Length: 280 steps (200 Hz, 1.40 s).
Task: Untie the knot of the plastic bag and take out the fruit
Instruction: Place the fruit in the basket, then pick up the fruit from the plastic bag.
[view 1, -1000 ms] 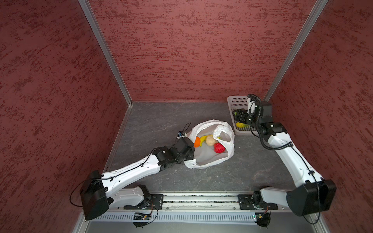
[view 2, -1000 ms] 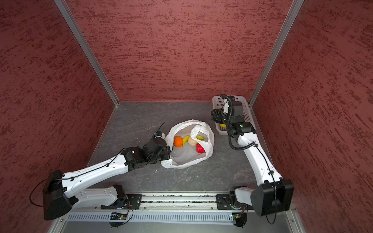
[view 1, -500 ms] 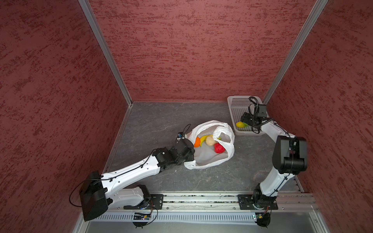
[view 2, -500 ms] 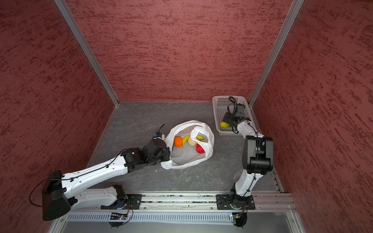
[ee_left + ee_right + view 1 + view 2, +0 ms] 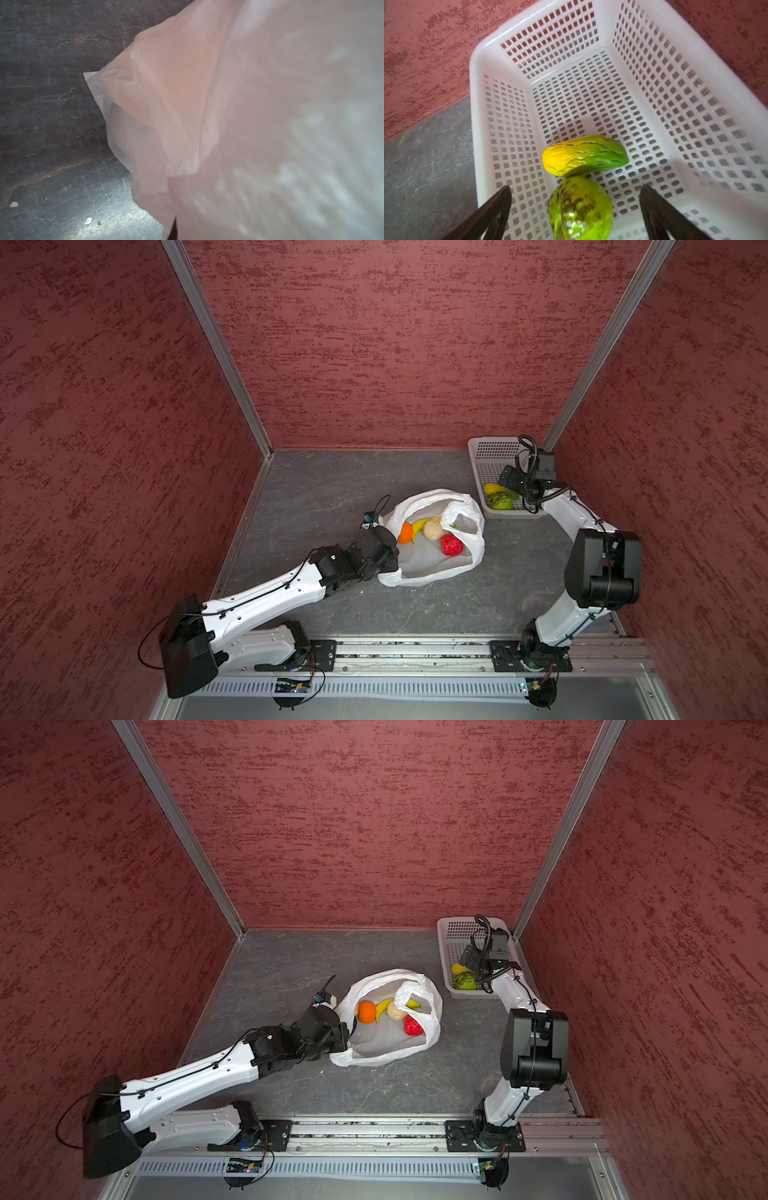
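The plastic bag (image 5: 467,506) lies open-mouthed mid-floor in both top views, and its knot is out of view. Inside it lie an orange fruit (image 5: 405,532), a yellow banana (image 5: 423,524), a whitish piece (image 5: 432,530) and a red one (image 5: 451,544). My left gripper (image 5: 394,565) is shut on the bag's near-left rim. In the left wrist view the film (image 5: 249,104) covers its jaws. My right gripper (image 5: 575,187) hangs open above the basket. A green fruit (image 5: 581,207) lies loose below its fingers (image 5: 500,199), touching a yellow-green one (image 5: 583,155).
The white perforated basket (image 5: 486,456) stands in the far right corner against the red walls (image 5: 395,344). My right arm's elbow (image 5: 602,572) is folded up near the right wall. The rail (image 5: 415,655) runs along the front edge.
My right gripper's jaws opened wider and the green fruit now lies in the basket beside the yellow-green one. The right arm's elbow folded back. Left arm and bag have not moved.
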Each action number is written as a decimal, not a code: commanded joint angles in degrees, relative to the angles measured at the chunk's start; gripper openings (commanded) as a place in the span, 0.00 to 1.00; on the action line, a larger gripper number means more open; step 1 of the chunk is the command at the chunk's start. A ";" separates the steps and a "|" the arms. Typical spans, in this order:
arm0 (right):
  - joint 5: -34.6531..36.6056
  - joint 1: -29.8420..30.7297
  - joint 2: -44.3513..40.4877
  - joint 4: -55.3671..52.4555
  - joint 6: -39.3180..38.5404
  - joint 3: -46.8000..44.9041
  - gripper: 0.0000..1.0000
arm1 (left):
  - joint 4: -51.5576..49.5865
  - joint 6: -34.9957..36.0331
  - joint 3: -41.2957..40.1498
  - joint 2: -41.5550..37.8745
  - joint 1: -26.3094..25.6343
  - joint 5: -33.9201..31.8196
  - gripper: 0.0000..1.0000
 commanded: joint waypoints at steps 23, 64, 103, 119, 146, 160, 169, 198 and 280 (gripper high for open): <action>-4.87 1.40 -6.24 -2.30 0.40 -0.58 0.98 | -0.10 -0.01 -0.54 -0.38 -0.27 -0.92 0.00; -12.41 7.17 -13.85 -6.99 -0.06 0.48 0.98 | -0.14 0.19 -0.51 -0.56 -0.24 -1.22 0.00; -17.13 18.57 -20.64 -11.74 0.54 3.25 0.98 | 0.59 0.02 -0.07 0.05 -0.24 -0.98 0.00; -18.35 24.12 -22.27 -13.22 0.82 4.29 0.98 | 0.35 0.04 0.61 0.40 -0.19 -0.97 0.00; -18.86 32.88 -23.84 -15.71 0.78 5.33 0.98 | 0.47 0.02 1.26 0.75 0.28 -0.67 0.00; -18.78 36.49 -24.64 -16.66 0.64 5.82 0.98 | 0.55 -0.13 1.35 0.71 0.62 -0.38 0.00; -19.00 38.51 -25.03 -17.42 0.73 6.13 0.98 | 0.67 -0.27 1.35 0.59 0.77 -0.24 0.00; -20.38 44.02 -25.07 -19.77 0.22 6.47 0.98 | 0.59 -0.44 1.78 0.45 1.45 0.16 0.00; -15.71 48.68 -23.62 -16.21 -5.88 -9.37 0.96 | 2.06 -0.23 2.71 0.32 1.85 0.07 0.00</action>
